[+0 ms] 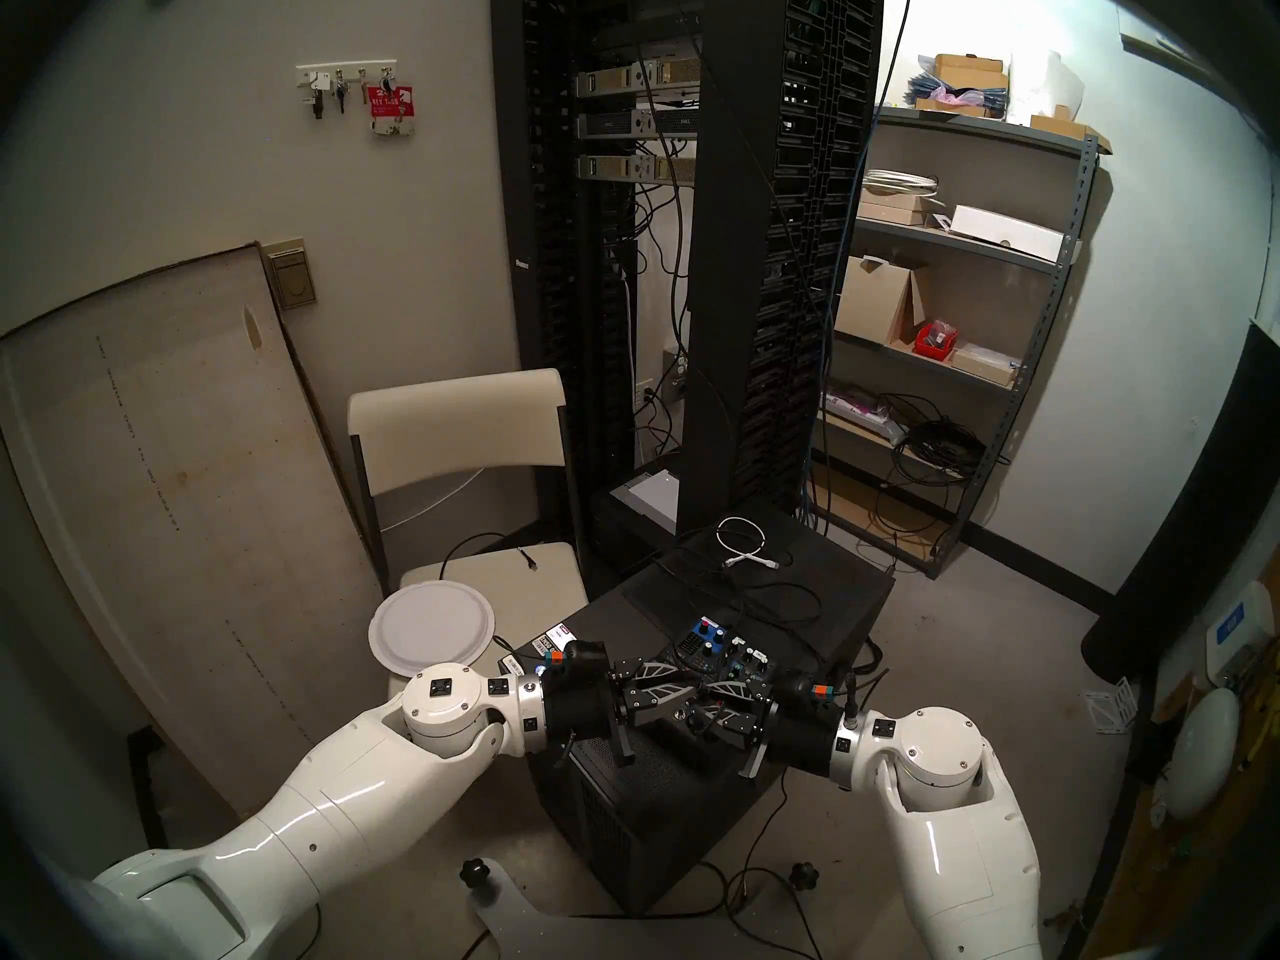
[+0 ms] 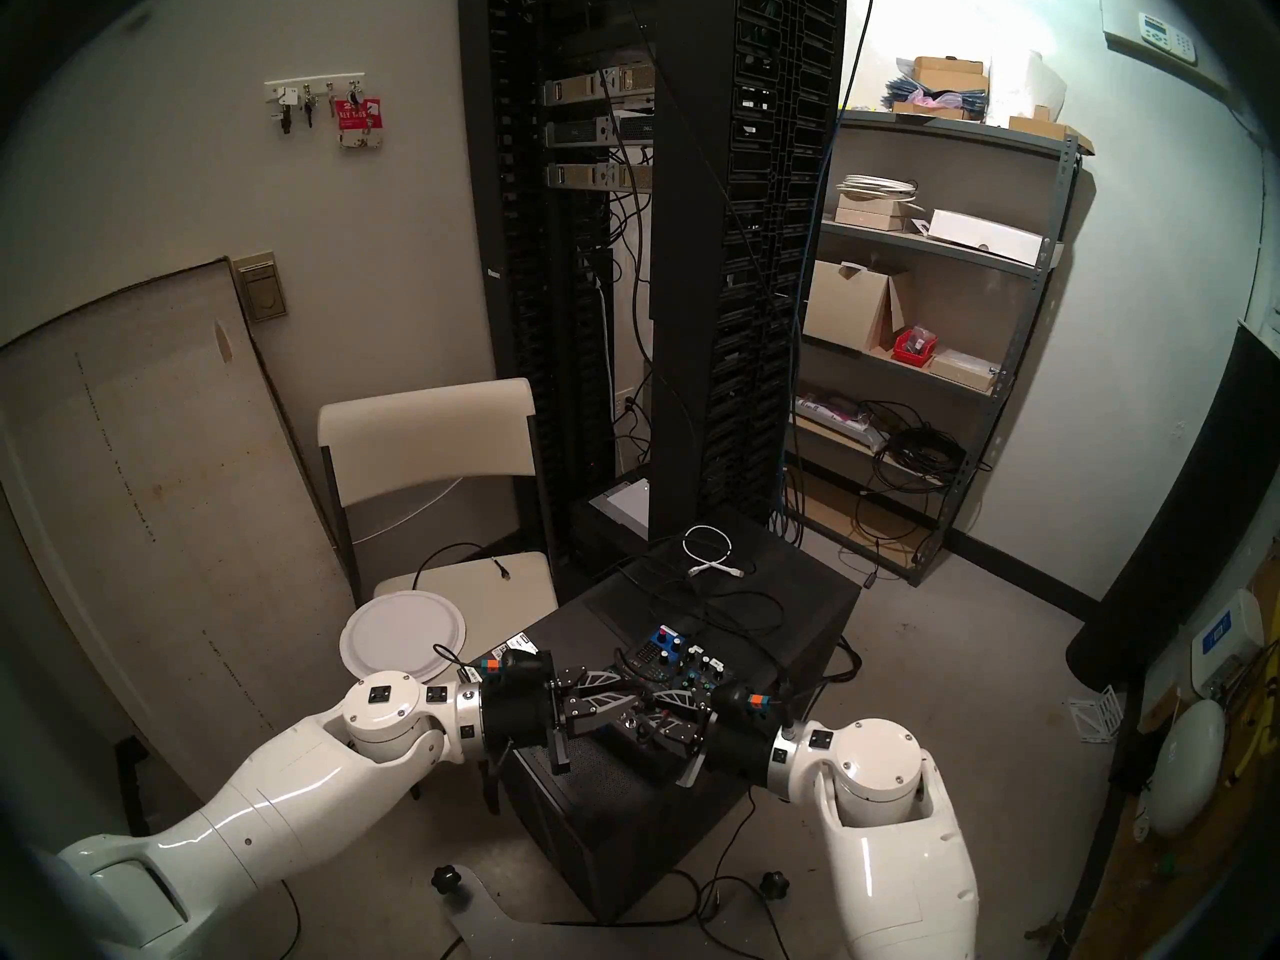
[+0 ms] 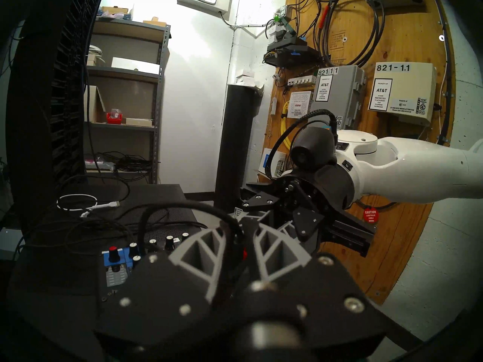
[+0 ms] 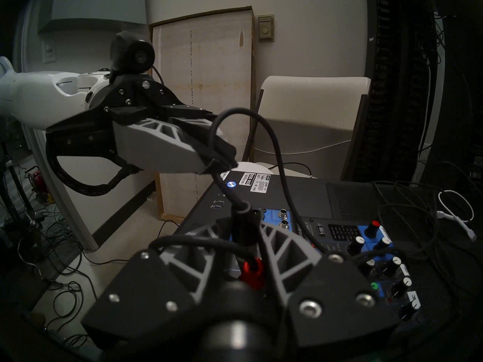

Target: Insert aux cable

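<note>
The aux cable (image 4: 264, 134) looped between both grippers above the audio mixer (image 4: 347, 238); its jack tip was hidden. The left gripper (image 4: 217, 155) pinched the cord, closed on it. The right gripper (image 4: 245, 230) clamped the plug body. The mixer sat on a black computer case (image 1: 762, 612), near its front edge, beside a folding chair (image 1: 457, 439).

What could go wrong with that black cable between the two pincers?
1. The aux cable loops from the left pincer to its plug between the right pincer fingers. If the arms pull apart, the plug might tilt and miss its hole.
2. The red plug in the mixer sits close to those fingers, so it might get bumped.
</note>
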Robot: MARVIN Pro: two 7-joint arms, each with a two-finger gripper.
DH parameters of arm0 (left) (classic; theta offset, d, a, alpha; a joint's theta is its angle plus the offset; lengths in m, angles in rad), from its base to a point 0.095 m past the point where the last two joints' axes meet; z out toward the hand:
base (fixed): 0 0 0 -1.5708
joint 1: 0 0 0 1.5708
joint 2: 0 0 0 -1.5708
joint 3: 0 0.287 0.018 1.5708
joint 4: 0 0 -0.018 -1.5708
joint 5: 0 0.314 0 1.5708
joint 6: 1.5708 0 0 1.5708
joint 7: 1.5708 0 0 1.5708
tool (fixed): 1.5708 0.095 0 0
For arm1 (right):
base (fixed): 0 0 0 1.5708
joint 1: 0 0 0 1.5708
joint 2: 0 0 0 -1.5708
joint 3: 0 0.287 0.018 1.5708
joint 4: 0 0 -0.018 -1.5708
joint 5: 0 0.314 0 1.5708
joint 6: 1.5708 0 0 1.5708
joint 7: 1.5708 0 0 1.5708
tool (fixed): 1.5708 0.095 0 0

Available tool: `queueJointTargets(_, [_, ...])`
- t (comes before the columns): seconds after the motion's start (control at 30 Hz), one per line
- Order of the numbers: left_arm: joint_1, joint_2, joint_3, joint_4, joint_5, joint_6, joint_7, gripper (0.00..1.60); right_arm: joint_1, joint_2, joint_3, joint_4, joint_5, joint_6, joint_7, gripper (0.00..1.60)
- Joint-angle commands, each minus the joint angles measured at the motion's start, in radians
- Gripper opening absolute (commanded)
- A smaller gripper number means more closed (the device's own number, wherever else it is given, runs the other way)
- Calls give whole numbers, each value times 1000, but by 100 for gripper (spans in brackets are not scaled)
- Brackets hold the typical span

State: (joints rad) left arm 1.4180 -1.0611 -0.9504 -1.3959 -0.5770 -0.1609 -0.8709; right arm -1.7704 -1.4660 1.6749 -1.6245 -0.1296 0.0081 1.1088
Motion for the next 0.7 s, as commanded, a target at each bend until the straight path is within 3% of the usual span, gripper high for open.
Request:
queueJointTargets(0.0, [-8,-6,3,-14,-4,12,-6,70,-1,-10,-15,-22,8,-2,12,61])
queueJointTargets(0.67, [-17,-20,22,-11,8,24,-17,71,2,-9,-15,-14,7,0,14,67])
